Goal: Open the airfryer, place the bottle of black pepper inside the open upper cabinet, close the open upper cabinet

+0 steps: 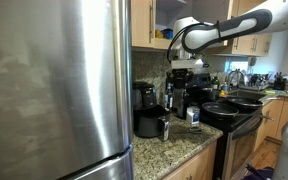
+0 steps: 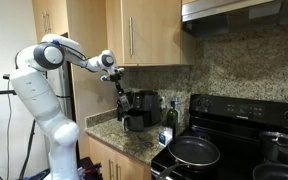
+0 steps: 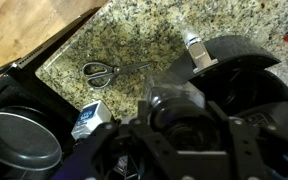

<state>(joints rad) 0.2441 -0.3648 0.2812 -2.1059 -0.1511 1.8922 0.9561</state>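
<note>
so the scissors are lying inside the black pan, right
No. The scissors lie on the speckled granite countertop, not inside the black pan. The wrist view shows them flat on the stone, apart from the pan.

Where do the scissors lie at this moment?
In the wrist view, the scissors lie flat on the granite countertop, left of centre, higher in the picture than the black pan.

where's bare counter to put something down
Bare granite surrounds the scissors in the wrist view. In an exterior view the front counter strip before the airfryer is free. Crowded: behind, from airfryer to bottle, and the stove full of pans.
</note>
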